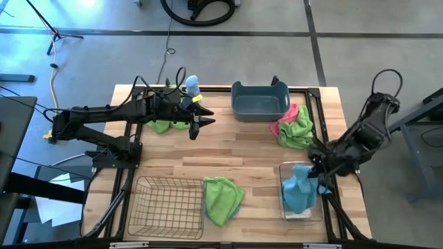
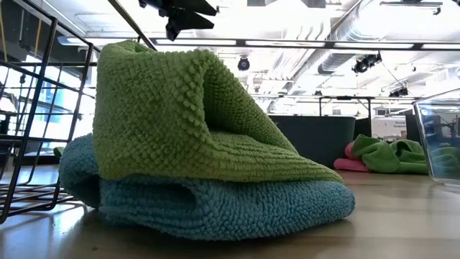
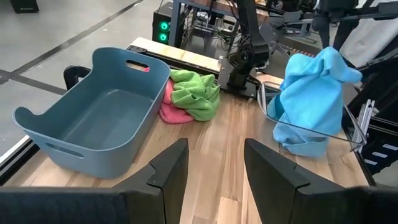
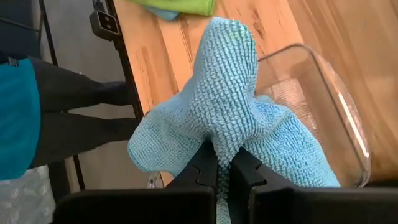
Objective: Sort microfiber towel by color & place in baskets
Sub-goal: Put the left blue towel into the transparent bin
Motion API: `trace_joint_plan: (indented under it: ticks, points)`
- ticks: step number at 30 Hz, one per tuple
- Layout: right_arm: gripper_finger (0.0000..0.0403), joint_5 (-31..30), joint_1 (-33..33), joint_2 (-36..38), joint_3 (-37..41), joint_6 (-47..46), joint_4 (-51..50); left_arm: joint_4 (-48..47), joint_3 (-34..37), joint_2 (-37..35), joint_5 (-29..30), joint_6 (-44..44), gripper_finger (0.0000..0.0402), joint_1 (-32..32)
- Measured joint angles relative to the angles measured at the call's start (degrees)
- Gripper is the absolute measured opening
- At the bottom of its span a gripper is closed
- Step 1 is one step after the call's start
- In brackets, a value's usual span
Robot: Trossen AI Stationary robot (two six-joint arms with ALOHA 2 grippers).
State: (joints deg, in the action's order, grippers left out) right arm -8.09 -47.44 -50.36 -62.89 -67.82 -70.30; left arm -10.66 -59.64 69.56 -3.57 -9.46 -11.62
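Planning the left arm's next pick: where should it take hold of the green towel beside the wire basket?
Probably the raised fold at the top of the green towel, coming straight down. In the low view it peaks well above the blue towel beneath, so pinching there should lift green alone.

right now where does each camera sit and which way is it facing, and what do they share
High: above the table, straight down; both arms, left gripper open, right gripper holding the blue towel at the clear bin.
Low: table height, level past a green towel; one gripper at top.
Left wrist: over its fingers, toward the tub.
Right wrist: over its fingers, clamped on the towel.
Shared: high and both wrist views show that towel and bin.
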Motion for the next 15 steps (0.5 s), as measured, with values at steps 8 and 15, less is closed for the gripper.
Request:
trace_joint_plan:
  ticks: [8,15]
  points:
    - [0.0000,-8.45,-6.03,-4.13,0.00,-0.84,-0.31,0.00,-0.02,0.00,0.04,0.12,0.0142,0.00]
    - [0.0000,-10.09,-6.51,-10.47,0.00,4.84,0.42,0.00,-0.02,0.00,0.04,0.10,0.0142,0.00]
